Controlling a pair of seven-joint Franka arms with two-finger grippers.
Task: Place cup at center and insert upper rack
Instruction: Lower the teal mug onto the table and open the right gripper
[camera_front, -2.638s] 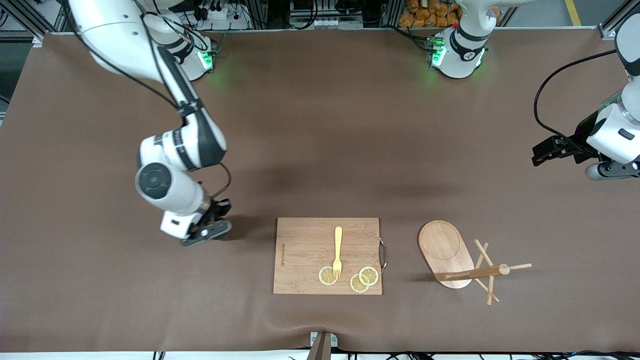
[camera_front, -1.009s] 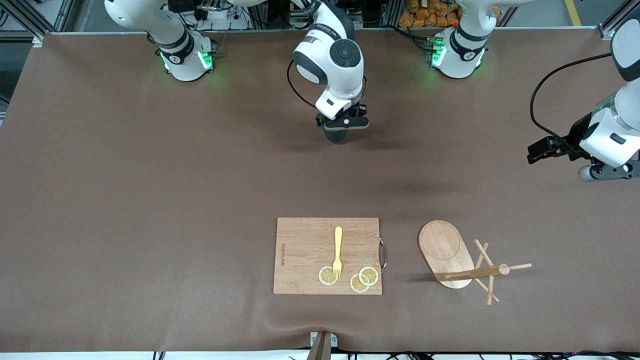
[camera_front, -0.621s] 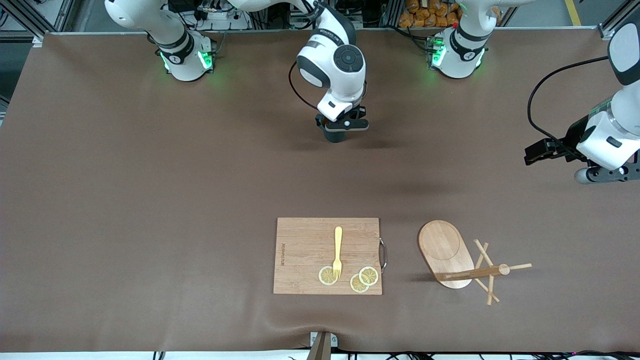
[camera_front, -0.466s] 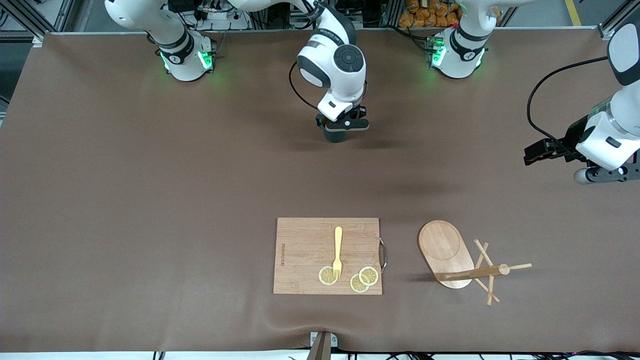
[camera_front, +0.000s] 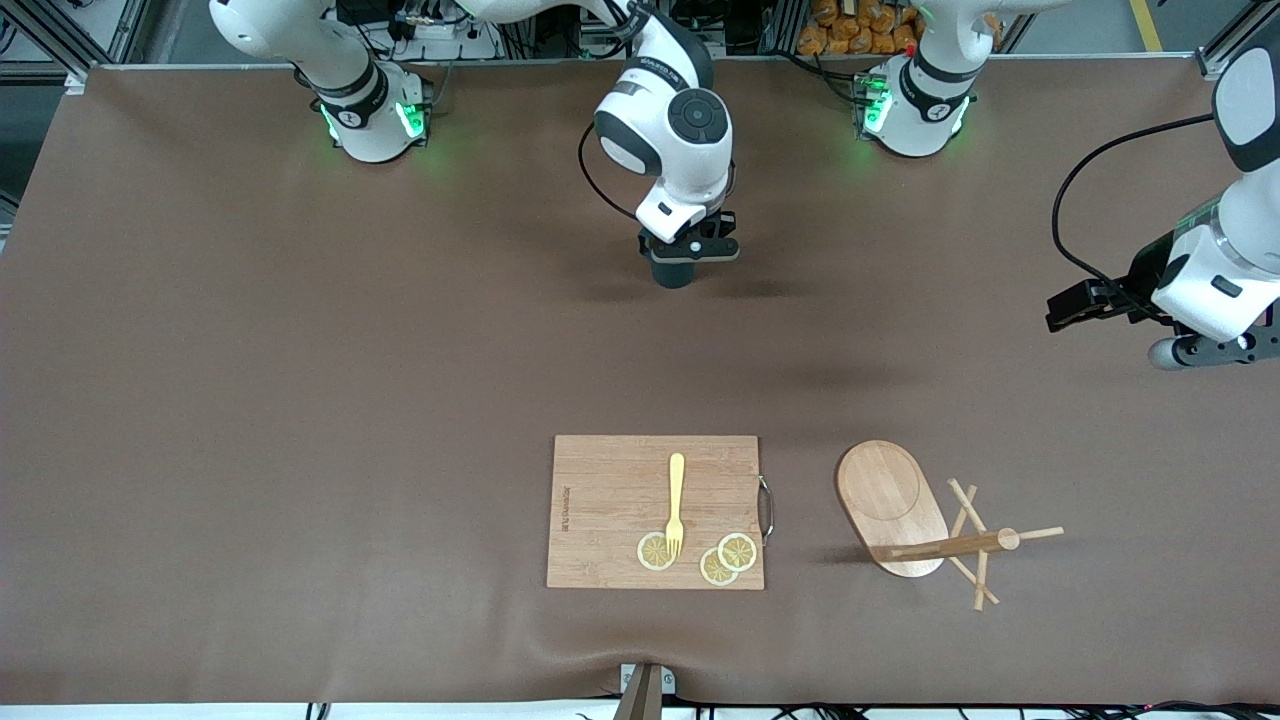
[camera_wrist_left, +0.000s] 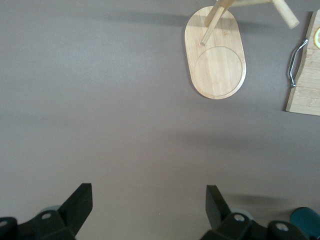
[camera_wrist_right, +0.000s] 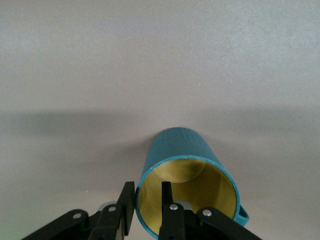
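Observation:
The dark teal cup with a yellow inside stands upright in the middle of the table's width, close to the robots' bases. My right gripper is right above it, opening to let go of the cup's rim, one finger outside the wall and one inside. The wooden mug tree stands near the front camera toward the left arm's end, and its oval base shows in the left wrist view. My left gripper hangs open and empty over bare table at the left arm's end.
A rectangular wooden cutting board with a metal handle lies beside the mug tree, toward the right arm's end. It carries a yellow fork and three lemon slices. A brown mat covers the table.
My right gripper carried the cup from the right arm's end to the table's middle near the bases, then sank slightly. My left gripper drifted a little toward the middle.

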